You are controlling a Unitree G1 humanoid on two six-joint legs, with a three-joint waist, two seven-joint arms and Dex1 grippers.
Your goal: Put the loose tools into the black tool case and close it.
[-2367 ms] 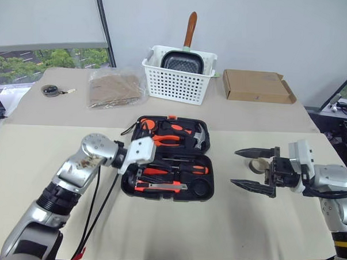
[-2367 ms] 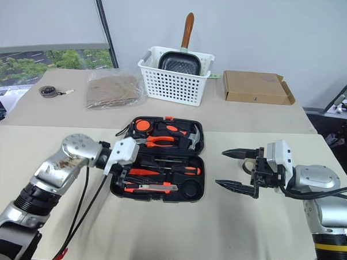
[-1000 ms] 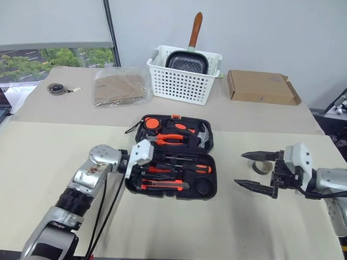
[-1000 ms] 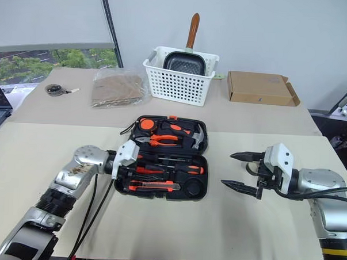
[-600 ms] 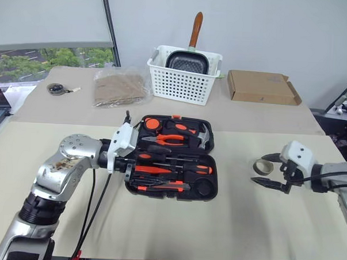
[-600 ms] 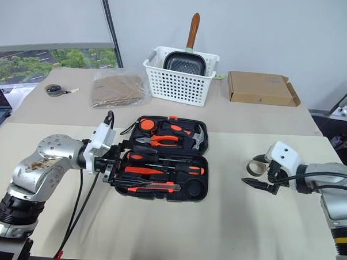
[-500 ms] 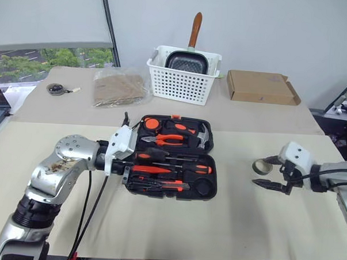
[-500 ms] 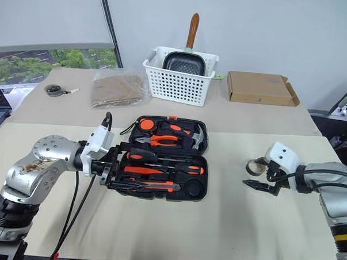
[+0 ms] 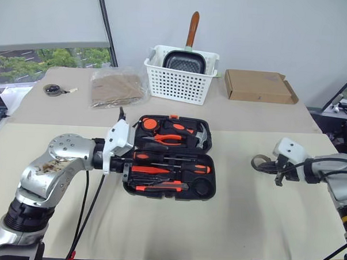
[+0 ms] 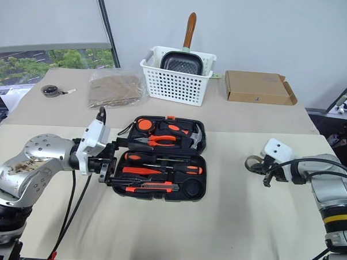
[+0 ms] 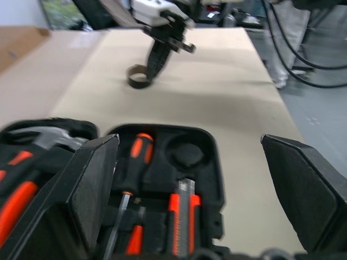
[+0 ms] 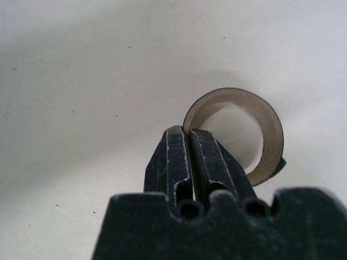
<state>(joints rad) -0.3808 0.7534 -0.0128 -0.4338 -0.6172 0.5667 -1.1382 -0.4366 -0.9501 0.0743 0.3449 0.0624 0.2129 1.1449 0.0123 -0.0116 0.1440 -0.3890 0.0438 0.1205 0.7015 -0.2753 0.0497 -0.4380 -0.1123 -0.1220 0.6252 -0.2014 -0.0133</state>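
**Tan tape ring pinched at its wall, the last piece out of the case**

Tan and thin-walled, the tape ring (image 12: 244,130) lies on the beige table (image 9: 244,225), well to the right of the black tool case (image 9: 171,158). The right gripper (image 12: 187,142) has its fingers closed together on the ring's near wall, one tip inside the hoop and one outside. That wall is the sensible place to hold it: the ring looks light and somewhat springy, so a hard squeeze could flatten it and a loose one could let it swing or slip. The case lies open, its moulded recesses already holding the screwdrivers (image 9: 172,167) and the utility knife (image 9: 162,186), with a round recess (image 9: 201,187) free at the near right corner. The left gripper (image 10: 111,162) hangs wide open and empty at the case's left edge. The tabletop is flat, matt and uncluttered around the ring. Farther back sit a white basket (image 9: 178,78) and a cardboard box (image 9: 257,86).
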